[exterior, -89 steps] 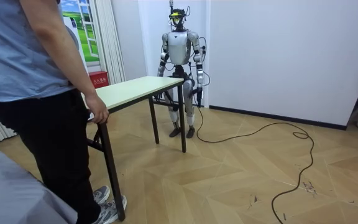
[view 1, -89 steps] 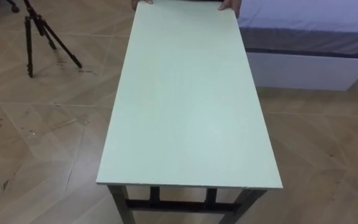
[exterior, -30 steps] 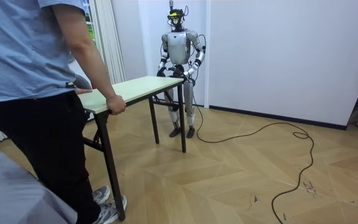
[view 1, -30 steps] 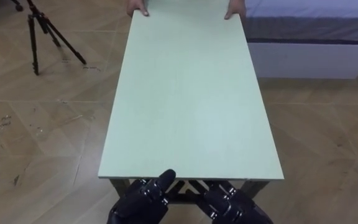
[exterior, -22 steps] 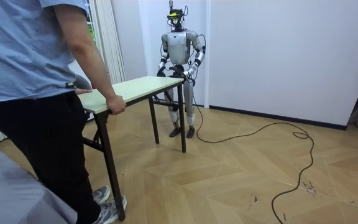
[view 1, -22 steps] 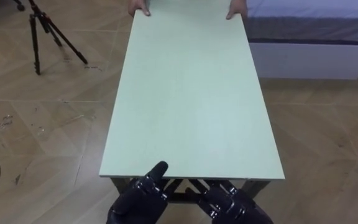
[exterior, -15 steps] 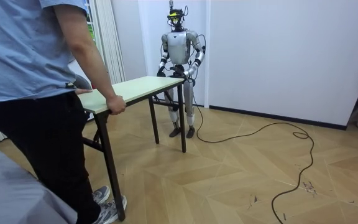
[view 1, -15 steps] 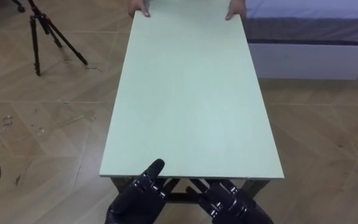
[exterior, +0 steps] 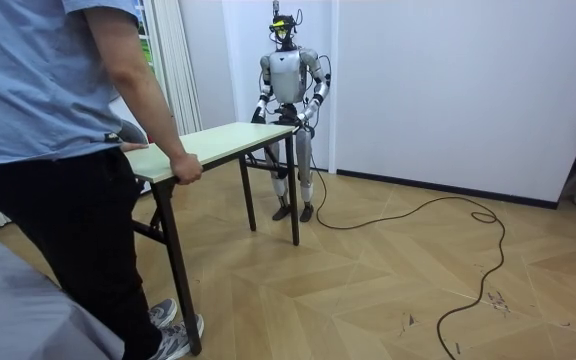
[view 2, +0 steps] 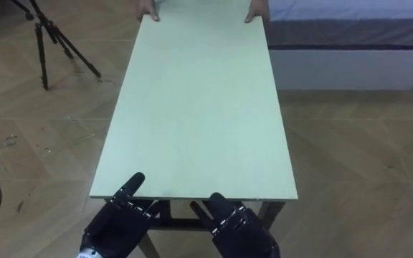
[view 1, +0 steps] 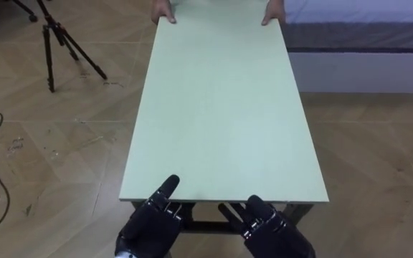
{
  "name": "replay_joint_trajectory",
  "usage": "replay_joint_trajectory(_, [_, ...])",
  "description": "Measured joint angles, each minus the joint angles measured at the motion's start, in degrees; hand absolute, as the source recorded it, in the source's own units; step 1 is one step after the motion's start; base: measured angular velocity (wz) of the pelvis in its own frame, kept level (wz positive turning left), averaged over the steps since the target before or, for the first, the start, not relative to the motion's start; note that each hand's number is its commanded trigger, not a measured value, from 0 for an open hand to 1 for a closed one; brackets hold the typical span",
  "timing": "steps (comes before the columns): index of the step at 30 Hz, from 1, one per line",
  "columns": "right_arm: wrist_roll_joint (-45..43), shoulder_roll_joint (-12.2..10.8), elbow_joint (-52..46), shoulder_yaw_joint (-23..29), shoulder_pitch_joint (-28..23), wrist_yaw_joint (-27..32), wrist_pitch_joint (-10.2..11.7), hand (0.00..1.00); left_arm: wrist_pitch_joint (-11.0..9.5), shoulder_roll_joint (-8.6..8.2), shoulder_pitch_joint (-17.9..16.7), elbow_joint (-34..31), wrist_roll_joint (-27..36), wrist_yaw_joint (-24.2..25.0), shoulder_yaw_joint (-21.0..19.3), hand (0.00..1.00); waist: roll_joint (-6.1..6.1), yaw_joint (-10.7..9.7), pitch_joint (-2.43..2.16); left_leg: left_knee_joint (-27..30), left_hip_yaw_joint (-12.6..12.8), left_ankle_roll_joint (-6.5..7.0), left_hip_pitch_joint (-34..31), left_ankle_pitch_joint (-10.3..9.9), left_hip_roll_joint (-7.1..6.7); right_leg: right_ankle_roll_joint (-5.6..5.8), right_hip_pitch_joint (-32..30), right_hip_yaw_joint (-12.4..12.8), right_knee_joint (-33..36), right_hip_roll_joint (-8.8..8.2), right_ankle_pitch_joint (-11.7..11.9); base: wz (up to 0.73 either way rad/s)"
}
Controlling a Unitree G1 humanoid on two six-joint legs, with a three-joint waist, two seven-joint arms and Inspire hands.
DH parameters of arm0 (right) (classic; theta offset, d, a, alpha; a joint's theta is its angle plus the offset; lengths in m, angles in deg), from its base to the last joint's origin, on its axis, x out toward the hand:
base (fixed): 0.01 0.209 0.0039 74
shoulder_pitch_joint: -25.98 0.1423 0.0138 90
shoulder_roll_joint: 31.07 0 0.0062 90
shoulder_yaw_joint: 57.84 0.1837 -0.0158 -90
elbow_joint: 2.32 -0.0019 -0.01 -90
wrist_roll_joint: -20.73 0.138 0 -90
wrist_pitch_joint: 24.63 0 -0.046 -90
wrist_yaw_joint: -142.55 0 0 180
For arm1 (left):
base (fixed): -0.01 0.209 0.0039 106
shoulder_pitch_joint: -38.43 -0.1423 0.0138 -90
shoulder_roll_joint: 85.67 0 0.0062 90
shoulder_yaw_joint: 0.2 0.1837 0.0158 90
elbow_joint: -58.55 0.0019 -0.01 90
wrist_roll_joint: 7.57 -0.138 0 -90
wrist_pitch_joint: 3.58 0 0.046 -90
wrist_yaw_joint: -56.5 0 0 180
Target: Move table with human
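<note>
- Table [view 1: 221,107]: lies at 12 o'clock from both my hands, its long axis running 6 to 12. A person's hands [view 1: 165,13] grip the far short edge.
- Left hand [view 1: 149,226] and right hand [view 1: 271,231]: fingers partly curled, clasping nothing, side by side at the near short edge. The left reaches just over it and so is nearer.
- Clearance: tripod [view 1: 56,43] at 10 o'clock, bed [view 1: 364,50] near the far corner at 1 o'clock. I judge the floor [view 1: 63,143] at 9 o'clock the roomier side.
</note>
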Motion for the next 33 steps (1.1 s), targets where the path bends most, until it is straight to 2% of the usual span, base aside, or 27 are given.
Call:
replay_joint_trajectory(3, [2.85,-0.30,-0.08,0.22,0.97,2.92,0.41,0.00,-0.11,-0.02,0.04,0.00,-0.48,-0.27,-0.06,0.00,0.04,0.03,0.06,-0.07,0.01,0.03,0.13,0.02,-0.04,0.00,0.15,-0.20,-0.11,-0.05,0.00,0.00])
replay_joint_trajectory(7, [5.47,-1.89,-1.44,0.19,1.02,5.39,0.68,0.00,-0.49,-0.29,0.42,0.30,-0.49,-1.63,-0.05,0.00,0.44,-0.23,0.45,-0.14,0.06,0.07,0.12,0.04,-0.13,0.00,0.09,-0.22,-0.18,-0.06,0.00,-0.02])
replay_joint_trajectory(10, [6.98,-2.47,-1.59,0.18,2.12,8.17,1.53,0.00,-0.53,-0.29,1.46,0.78,-0.48,-2.51,-0.06,0.00,0.68,-0.19,0.58,-0.21,0.07,0.07,0.06,0.04,-0.17,0.00,-0.01,-0.29,-0.16,-0.08,0.00,0.00])
replay_joint_trajectory(20, [9.04,-2.76,-1.59,0.36,4.01,13.66,3.07,0.00,-0.36,-0.58,1.54,0.81,-0.48,-3.26,-0.57,0.00,0.93,-0.19,0.31,0.10,0.09,0.23,0.04,0.14,-0.23,0.00,-0.09,-0.27,-0.17,-0.18,0.00,0.00])
replay_joint_trajectory(25, [9.03,-3.96,-1.59,0.71,4.05,14.99,4.12,0.00,-0.38,-0.73,1.54,0.89,-0.53,-3.26,-0.76,0.00,0.69,-0.21,0.18,0.28,0.19,0.24,0.06,0.16,-0.25,0.00,-0.05,-0.15,-0.17,-0.21,0.00,0.00])
replay_joint_trajectory(33, [9.07,-4.28,-1.59,0.80,4.15,15.89,5.08,0.00,-0.65,-1.17,1.55,0.88,-0.55,-3.67,-1.15,0.00,0.60,-0.28,0.12,0.75,0.20,0.24,0.15,0.16,-0.25,0.00,0.01,-0.15,-0.17,-0.25,0.00,0.00])
